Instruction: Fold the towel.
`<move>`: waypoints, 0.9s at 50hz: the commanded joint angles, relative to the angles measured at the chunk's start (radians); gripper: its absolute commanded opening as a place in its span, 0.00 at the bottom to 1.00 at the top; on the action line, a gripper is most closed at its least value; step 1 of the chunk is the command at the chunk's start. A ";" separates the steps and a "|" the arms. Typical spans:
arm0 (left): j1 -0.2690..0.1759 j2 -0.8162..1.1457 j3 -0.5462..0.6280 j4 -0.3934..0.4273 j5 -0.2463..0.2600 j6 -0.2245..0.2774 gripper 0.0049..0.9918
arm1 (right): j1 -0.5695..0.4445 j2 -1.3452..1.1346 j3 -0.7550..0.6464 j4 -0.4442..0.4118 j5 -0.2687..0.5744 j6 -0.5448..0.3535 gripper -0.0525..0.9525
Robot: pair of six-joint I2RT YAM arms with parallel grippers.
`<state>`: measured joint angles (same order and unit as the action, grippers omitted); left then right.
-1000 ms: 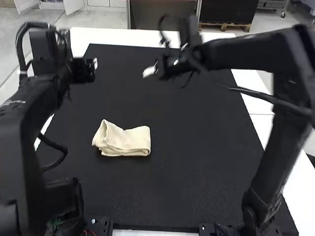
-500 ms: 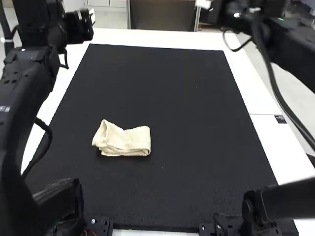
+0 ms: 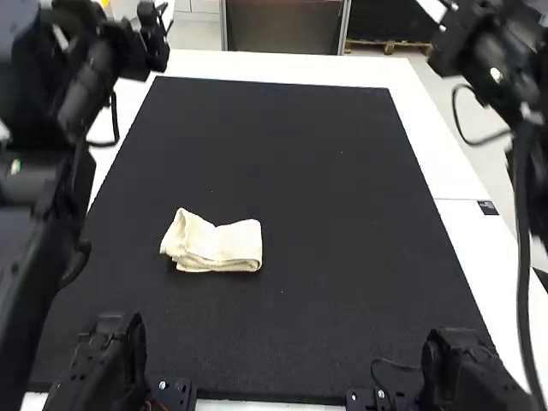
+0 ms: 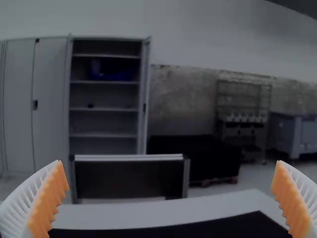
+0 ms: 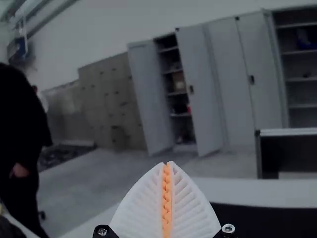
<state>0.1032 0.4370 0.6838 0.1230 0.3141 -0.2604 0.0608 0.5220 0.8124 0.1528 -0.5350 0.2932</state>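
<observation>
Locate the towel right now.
High view: the folded towel lies on the black mat, a bit left of its middle and nearer the arm bases than the far edge.

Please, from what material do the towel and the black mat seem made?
The towel looks like matt cotton terry or similar cloth, from its fuzzy, rounded folds. The black mat could be felt or rubber: dull, with a fine grain; which one, I cannot tell.

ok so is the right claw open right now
No, the right claw is shut, its two orange pads meeting along their length.
</observation>
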 commanded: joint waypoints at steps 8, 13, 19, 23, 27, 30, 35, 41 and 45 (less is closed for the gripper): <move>-0.003 -0.250 -0.090 0.018 -0.024 -0.036 0.97 | -0.049 -0.300 -0.067 -0.019 -0.019 0.072 0.03; 0.000 -0.354 -0.130 0.015 -0.049 -0.036 0.96 | -0.056 -0.404 -0.084 -0.044 -0.008 0.077 0.03; 0.007 -0.443 -0.182 -0.006 -0.084 -0.036 0.96 | -0.072 -0.504 -0.131 -0.064 0.004 0.083 0.03; 0.012 -0.439 -0.202 -0.019 -0.092 -0.031 0.96 | -0.070 -0.519 -0.151 -0.091 0.017 0.080 0.03; 0.012 -0.440 -0.207 -0.022 -0.095 -0.022 0.97 | -0.069 -0.517 -0.150 -0.105 0.038 0.040 0.03; 0.013 -0.440 -0.216 -0.010 -0.116 -0.011 0.97 | -0.067 -0.517 -0.156 -0.101 0.121 -0.006 0.14; 0.009 -0.439 -0.271 0.070 -0.107 0.096 0.97 | -0.062 -0.519 -0.213 -0.065 0.204 -0.114 0.69; 0.007 -0.440 -0.374 0.218 -0.047 0.204 0.96 | -0.062 -0.519 -0.360 0.059 0.316 -0.261 0.97; 0.007 -0.440 -0.441 0.334 -0.049 0.216 0.95 | -0.062 -0.519 -0.430 0.106 0.402 -0.374 0.97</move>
<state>0.1093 0.0010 0.3012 0.3885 0.2436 -0.1299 0.0025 0.0097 0.4641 0.2134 -0.2977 0.1200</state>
